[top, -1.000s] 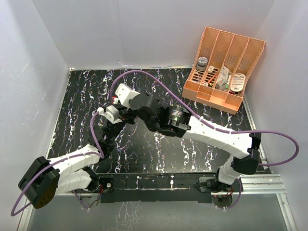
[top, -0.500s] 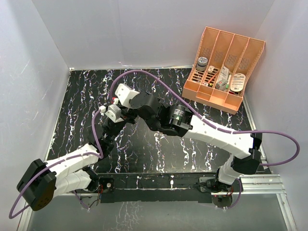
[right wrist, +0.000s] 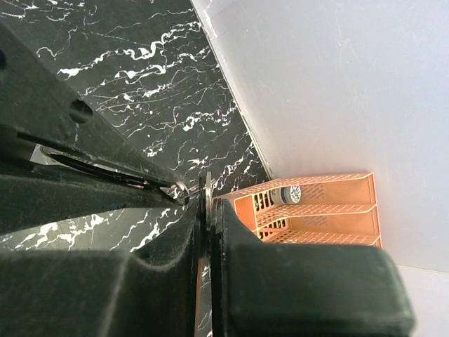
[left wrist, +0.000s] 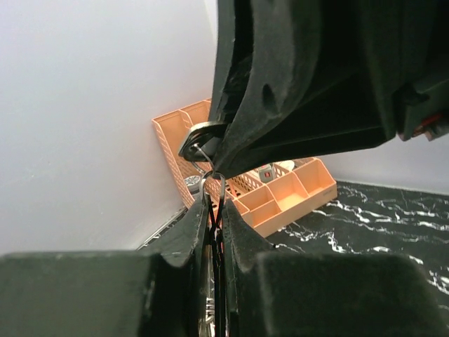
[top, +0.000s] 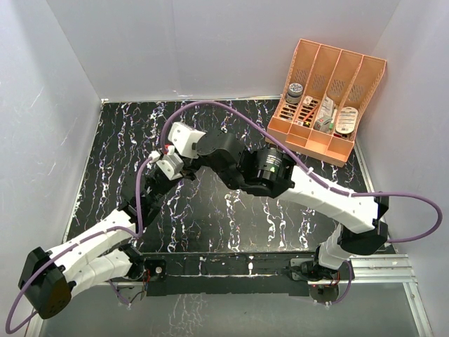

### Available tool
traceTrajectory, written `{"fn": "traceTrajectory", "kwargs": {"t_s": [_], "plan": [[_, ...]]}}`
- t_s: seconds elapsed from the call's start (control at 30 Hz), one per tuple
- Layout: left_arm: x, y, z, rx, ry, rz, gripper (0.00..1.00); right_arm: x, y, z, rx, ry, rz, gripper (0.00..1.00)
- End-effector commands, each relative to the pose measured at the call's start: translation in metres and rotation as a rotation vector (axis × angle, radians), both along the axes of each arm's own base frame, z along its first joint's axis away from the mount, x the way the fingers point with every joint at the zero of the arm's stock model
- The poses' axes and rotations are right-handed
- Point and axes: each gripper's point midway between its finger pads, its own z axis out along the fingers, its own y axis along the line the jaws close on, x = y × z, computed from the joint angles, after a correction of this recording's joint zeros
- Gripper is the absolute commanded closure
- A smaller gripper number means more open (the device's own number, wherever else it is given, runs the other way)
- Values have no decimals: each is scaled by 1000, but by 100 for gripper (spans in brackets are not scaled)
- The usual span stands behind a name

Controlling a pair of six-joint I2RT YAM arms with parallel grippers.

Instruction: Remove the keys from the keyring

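Note:
The two grippers meet above the mat's left-middle. My left gripper (top: 170,161) (left wrist: 214,210) is shut on the thin silver keyring (left wrist: 212,184), whose loop sticks out past its tips. My right gripper (top: 177,149) (right wrist: 209,205) is shut on a flat grey key (right wrist: 208,184). In the left wrist view, the key's head (left wrist: 198,139) shows at the edge of the right fingers (left wrist: 302,84), joined to the ring. The ring (right wrist: 180,187) shows at the tip of the left fingers (right wrist: 77,189). Ring and keys are hidden in the top view. No red-headed key shows.
An orange slotted organiser (top: 326,88) with small items stands at the back right corner against the wall; it also shows in the left wrist view (left wrist: 280,196) and the right wrist view (right wrist: 316,210). White walls enclose the black marbled mat (top: 231,217). Purple cables loop over both arms.
The left arm has stretched out, its elbow dropping toward the lower left. The right forearm has shifted slightly right. The grippers stay together at almost the same spot.

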Motion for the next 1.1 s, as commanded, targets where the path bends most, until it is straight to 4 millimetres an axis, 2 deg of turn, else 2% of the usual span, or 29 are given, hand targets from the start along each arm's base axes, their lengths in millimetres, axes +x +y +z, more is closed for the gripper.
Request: {"fn": "traceTrajectory", "kwargs": {"t_s": [0.0,0.2,0.4,0.63,0.8,1.07], "plan": [[-20,-16,-19,199,-7,-123,100,-6,-24,51,116,-71,0,100],[-36,-23,-17,272,-35,-213,100,-11,-28,46,89,-51,24,100],[-56,-21,-11,274,-88,-279,100,-22,-21,33,73,-2,111,100],[-89,-21,3,281,-151,-414,100,-35,-18,39,113,18,200,100],[-113,-18,15,265,-194,-505,100,-37,-18,31,104,28,218,100],[-132,-18,20,261,-207,-601,100,-36,-14,23,89,29,227,100]]}}
